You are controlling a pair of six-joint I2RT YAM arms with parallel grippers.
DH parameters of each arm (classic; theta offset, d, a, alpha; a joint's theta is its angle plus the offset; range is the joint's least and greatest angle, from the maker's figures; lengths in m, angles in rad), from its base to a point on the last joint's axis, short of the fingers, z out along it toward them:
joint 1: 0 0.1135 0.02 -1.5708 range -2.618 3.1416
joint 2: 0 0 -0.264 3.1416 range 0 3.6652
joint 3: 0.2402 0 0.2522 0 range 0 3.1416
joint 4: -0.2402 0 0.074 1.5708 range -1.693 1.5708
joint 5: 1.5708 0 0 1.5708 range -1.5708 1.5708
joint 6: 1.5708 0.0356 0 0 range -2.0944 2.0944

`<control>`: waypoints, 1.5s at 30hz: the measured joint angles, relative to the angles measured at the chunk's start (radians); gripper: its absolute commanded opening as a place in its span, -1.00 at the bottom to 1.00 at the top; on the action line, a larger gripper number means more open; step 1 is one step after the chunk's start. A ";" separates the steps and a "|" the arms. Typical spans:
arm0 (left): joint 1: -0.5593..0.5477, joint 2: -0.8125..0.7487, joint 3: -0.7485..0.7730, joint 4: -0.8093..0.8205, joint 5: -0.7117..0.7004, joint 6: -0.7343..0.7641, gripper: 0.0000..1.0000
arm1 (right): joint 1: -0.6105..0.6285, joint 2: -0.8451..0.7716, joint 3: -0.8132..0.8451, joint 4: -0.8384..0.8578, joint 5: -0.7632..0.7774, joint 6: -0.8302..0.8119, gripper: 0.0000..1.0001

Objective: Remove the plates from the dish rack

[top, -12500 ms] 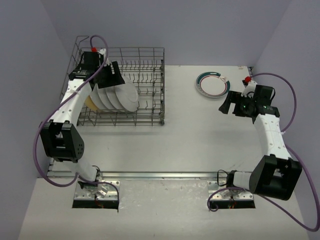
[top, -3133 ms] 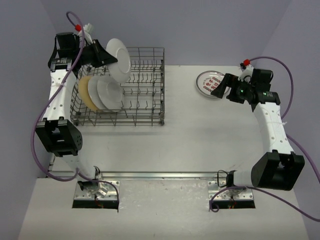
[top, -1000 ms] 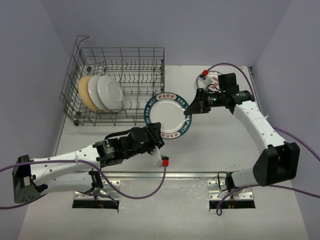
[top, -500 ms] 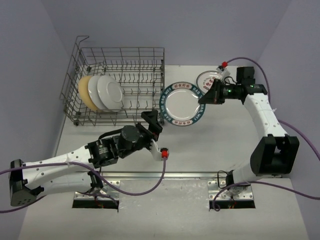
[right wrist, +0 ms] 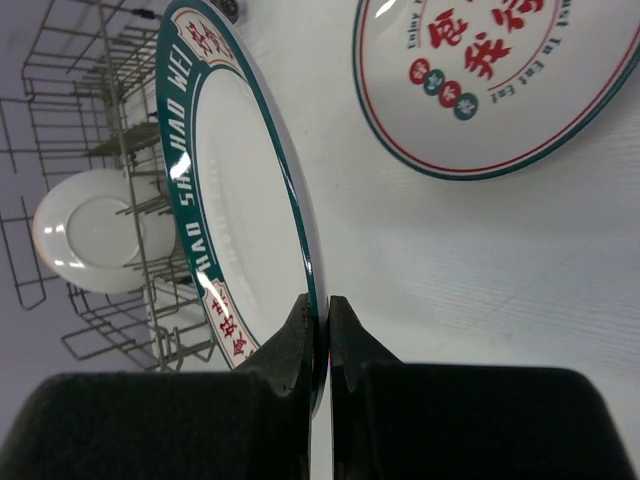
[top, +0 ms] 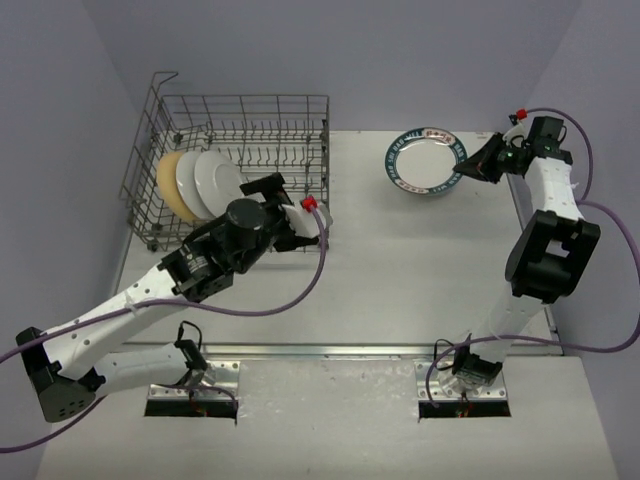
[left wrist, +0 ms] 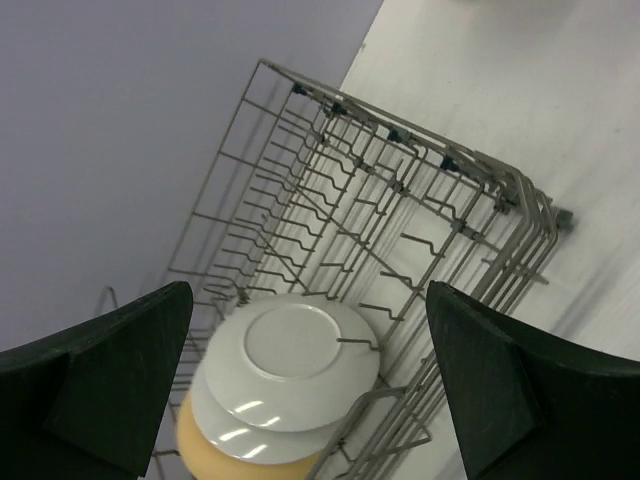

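Plate (right wrist: 235, 220) pinched by right gripper (right wrist: 318, 318), left gripper (left wrist: 310, 385) spread above dish rack (left wrist: 400, 190)

The left arm (top: 130, 300) runs left from its base to a sharply bent elbow at the near left, its raised forearm slanting away and to the right, with the wrist at the far end. The left tool (left wrist: 307, 295) is spread wide, its two dark fingers (left wrist: 110, 385) far apart and gripping nothing. The right arm (top: 545, 250) rises steeply from its base, and its forearm reaches to the far right, with the wrist turned leftward. The right tool (right wrist: 318, 310) is pinched tight on the rim of a plate (right wrist: 240, 220).
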 measured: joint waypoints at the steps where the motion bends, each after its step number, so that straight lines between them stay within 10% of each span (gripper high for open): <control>1: 0.027 0.035 0.051 -0.026 -0.004 -0.073 1.00 | 0.000 0.019 0.010 0.007 0.023 0.016 -1.00; 9: 0.322 0.155 0.298 -0.147 0.137 -0.606 1.00 | 0.002 0.163 0.098 0.087 0.173 0.120 -1.00; 21: 0.387 0.171 0.310 -0.223 0.286 -0.799 1.00 | 0.012 0.330 0.194 0.142 0.268 0.158 -0.81; 36: 0.409 0.169 0.310 -0.224 0.236 -0.819 1.00 | 0.105 0.357 0.311 0.048 0.468 0.029 0.95; 45: 0.437 0.127 0.317 -0.242 0.157 -0.821 1.00 | 0.228 0.273 0.349 -0.031 0.705 -0.141 0.98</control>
